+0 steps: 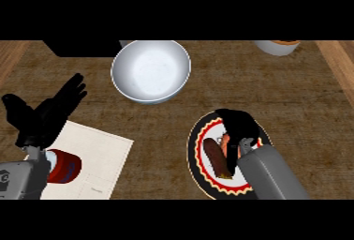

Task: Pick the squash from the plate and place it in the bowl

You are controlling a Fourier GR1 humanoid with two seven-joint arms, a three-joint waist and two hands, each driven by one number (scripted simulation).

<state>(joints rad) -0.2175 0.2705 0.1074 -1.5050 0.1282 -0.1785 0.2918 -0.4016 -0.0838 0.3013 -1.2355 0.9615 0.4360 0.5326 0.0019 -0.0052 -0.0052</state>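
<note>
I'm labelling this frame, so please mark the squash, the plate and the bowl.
squash (215, 157), head view, middle of its brown body.
plate (198, 165), head view, patterned left rim.
bowl (151, 69), head view, bare inside.

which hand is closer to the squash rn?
Right. The right hand is over the plate, right beside the squash. The left hand rests open far off at the view's left.
</note>
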